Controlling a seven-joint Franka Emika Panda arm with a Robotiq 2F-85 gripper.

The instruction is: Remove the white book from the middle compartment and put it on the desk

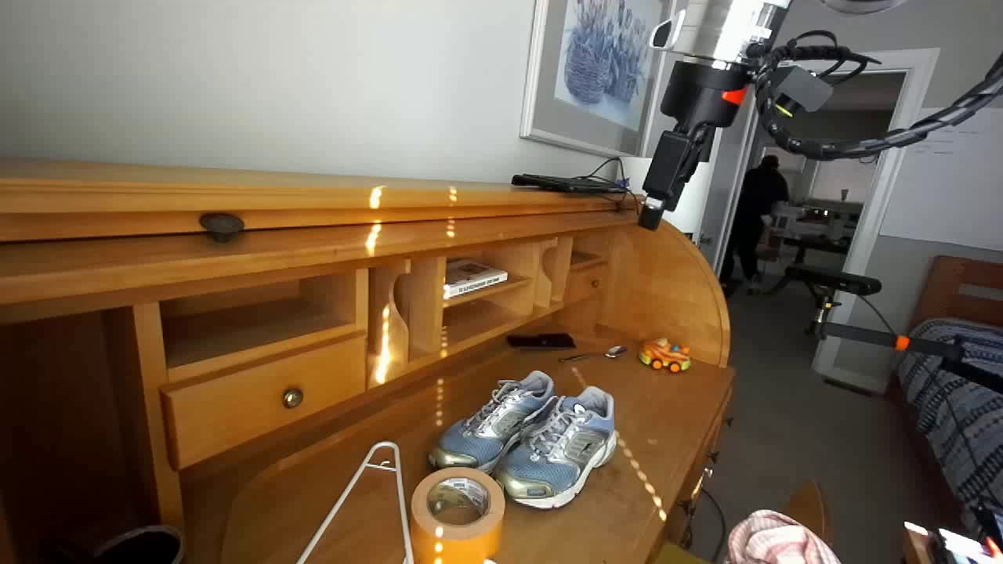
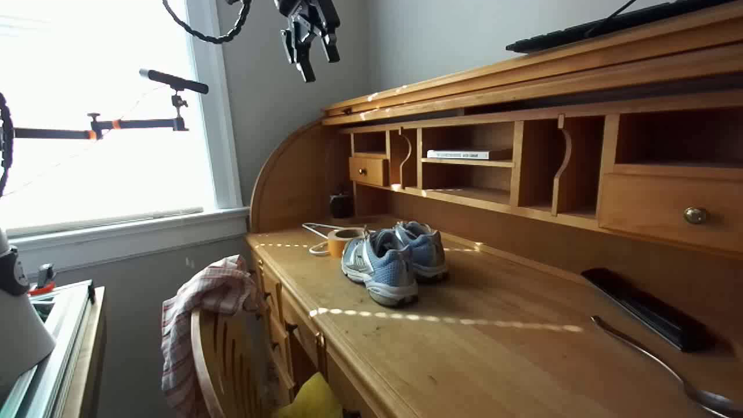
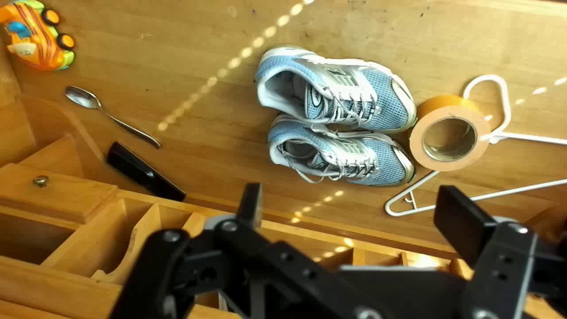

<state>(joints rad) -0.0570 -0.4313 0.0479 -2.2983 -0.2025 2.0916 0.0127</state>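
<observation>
The white book [image 1: 475,278] lies flat on the upper shelf of the middle compartment [image 2: 468,164], its spine facing out. It also shows in an exterior view [image 2: 458,154]. In the wrist view the book is mostly or wholly hidden behind the gripper. My gripper [image 1: 652,215] is high above the desk, apart from the book and empty. In the wrist view the fingers of the gripper [image 3: 352,196] stand wide apart with nothing between them. The desk [image 2: 493,360] has a bare wooden top, which also shows in the wrist view [image 3: 190,40].
Blue shoes [image 1: 548,439], an orange tape roll [image 3: 449,137] and a white hanger [image 3: 500,133] lie on the desk. A spoon [image 3: 119,122], a black case [image 3: 144,170] and a toy car [image 3: 37,37] lie further along. Dividers flank the compartment. A keyboard [image 2: 580,35] rests on top.
</observation>
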